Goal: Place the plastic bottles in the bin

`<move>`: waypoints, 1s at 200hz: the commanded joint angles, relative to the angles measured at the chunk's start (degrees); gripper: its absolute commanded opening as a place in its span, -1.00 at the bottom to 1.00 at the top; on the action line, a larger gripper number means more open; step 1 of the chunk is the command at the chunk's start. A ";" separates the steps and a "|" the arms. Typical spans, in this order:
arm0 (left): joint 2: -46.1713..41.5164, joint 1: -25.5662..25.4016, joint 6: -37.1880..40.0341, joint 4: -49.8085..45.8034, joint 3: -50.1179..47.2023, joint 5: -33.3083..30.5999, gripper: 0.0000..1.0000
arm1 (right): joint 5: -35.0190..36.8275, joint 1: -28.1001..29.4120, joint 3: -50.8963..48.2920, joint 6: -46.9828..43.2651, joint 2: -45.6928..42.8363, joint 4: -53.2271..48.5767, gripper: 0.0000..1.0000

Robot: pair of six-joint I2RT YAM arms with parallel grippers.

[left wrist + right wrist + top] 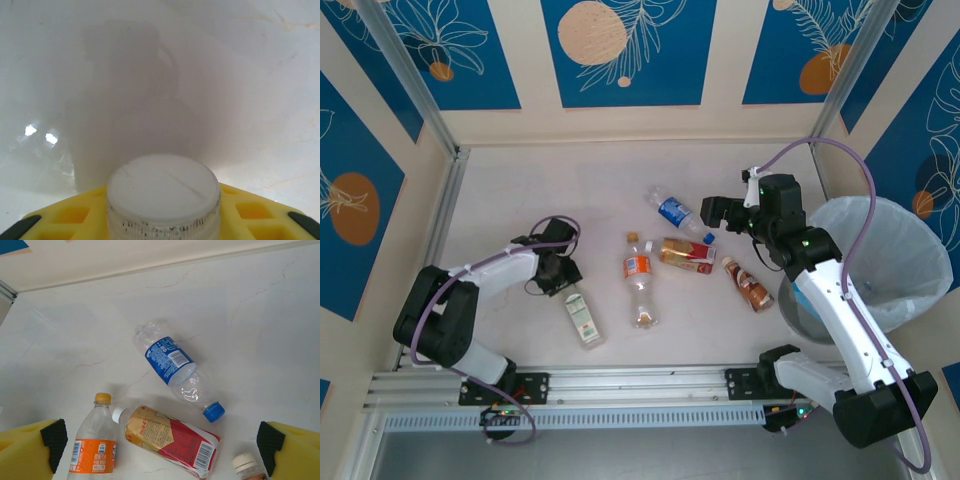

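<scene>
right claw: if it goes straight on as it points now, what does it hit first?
Likely the blue-label bottle, lying right ahead of the right claw; depth is unclear, so not certain.

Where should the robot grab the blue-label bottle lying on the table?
Grip the blue-label bottle across its labelled middle, from straight above. It lies flat on its side, and that stretch is round and clear, while its cap end nears the red-label bottle.

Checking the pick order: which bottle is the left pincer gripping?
The green-and-white-labelled bottle, leftmost of the five; the left pincer clamps its white cap.
</scene>
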 commanded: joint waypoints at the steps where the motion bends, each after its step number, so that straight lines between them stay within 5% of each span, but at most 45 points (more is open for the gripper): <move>1: -2.14 -0.28 2.66 1.13 0.09 -1.09 -0.24 | 0.77 0.54 -0.97 0.94 -1.53 0.56 0.99; 35: -5.48 -0.32 6.39 1.14 2.77 -2.08 -0.57 | -4.67 0.63 -3.52 1.42 -2.70 3.26 0.99; 53: -7.78 -0.32 9.04 2.16 4.75 -1.33 -1.00 | -10.20 1.17 -6.63 3.60 -3.31 7.47 0.99; 148: -11.67 -5.24 22.46 17.46 18.68 13.45 -1.00 | -21.39 13.56 -13.50 -1.53 0.38 23.34 0.99; 200: -8.72 -7.54 22.63 21.71 23.31 15.36 -1.00 | -25.45 15.76 -14.73 7.72 3.72 34.40 0.99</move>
